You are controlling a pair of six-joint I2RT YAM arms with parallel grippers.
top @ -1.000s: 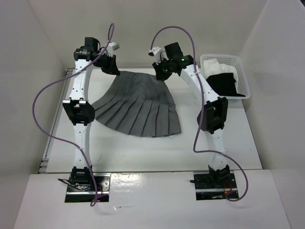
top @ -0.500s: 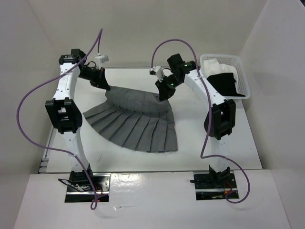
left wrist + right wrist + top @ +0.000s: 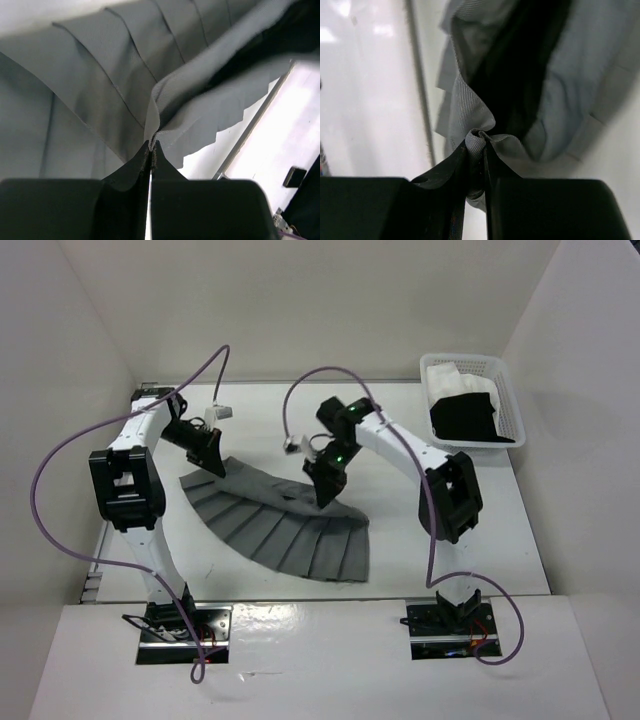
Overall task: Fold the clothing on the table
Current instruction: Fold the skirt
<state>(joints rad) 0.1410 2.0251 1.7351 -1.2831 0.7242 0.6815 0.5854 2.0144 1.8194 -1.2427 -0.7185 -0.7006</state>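
Spanning left-right, skirt (image 3: 290,535), hem seemingly facing nearward

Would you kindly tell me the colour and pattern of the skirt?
The skirt is medium grey with lengthwise pleats, clearest in the top external view.

Blurred skirt (image 3: 590,75) folds beyond right hand (image 3: 476,144)

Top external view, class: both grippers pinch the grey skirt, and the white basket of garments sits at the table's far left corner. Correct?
No: the basket sits at the far right corner of the table, as the top external view shows. The left gripper and right gripper do pinch the skirt.
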